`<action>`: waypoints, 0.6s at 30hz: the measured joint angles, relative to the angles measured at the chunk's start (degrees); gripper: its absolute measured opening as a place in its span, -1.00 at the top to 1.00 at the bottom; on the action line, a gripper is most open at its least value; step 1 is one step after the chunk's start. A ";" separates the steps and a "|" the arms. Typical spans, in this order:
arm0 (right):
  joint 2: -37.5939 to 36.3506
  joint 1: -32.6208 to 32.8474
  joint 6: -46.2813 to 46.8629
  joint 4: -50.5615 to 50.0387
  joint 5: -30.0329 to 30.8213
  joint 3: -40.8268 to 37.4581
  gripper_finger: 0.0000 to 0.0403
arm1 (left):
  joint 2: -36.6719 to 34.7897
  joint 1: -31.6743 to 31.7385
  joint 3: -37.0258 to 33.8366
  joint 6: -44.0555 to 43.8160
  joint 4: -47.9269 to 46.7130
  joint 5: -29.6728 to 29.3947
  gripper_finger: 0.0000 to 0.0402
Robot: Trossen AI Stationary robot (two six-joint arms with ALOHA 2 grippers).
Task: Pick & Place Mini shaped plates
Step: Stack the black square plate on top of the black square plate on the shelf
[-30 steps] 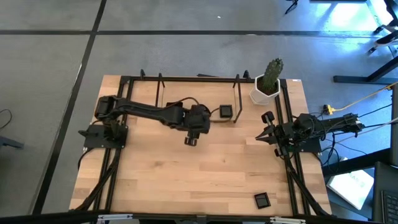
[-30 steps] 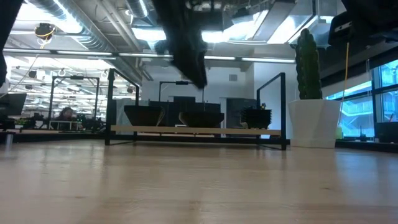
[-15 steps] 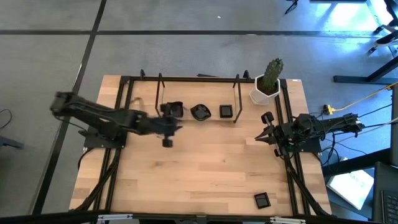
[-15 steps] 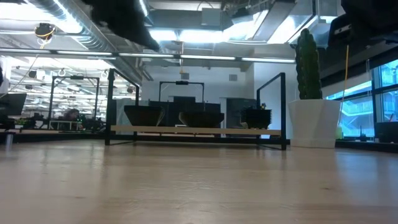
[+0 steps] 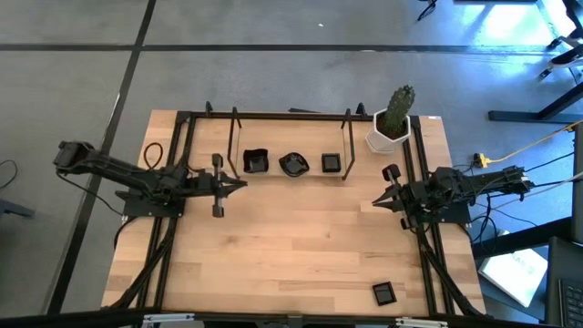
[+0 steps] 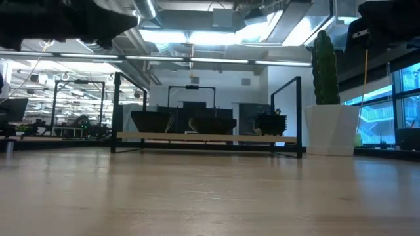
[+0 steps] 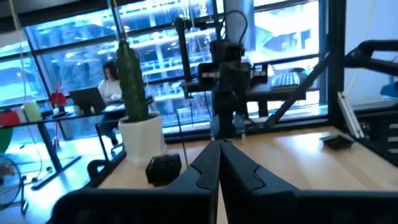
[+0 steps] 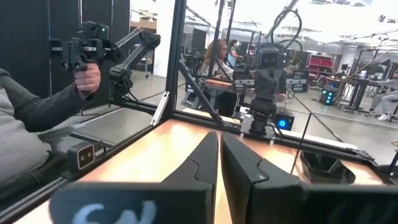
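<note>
**High view: both arms idle at the table edges**

Three mini shaped plates (image 5: 293, 164) sit in a row inside the black frame (image 5: 290, 116) at the far side, and one more plate (image 5: 383, 293) lies near the front right corner. The left gripper (image 5: 237, 184) hovers clenched, empty, just beside the row. The right gripper (image 5: 379, 202) rests pinched together by the cactus pot (image 5: 387, 138)
</note>
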 joint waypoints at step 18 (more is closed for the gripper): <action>32.23 18.49 4.04 -15.20 19.56 22.28 0.97 | 0.64 -0.09 -1.21 0.20 -1.64 -5.79 0.99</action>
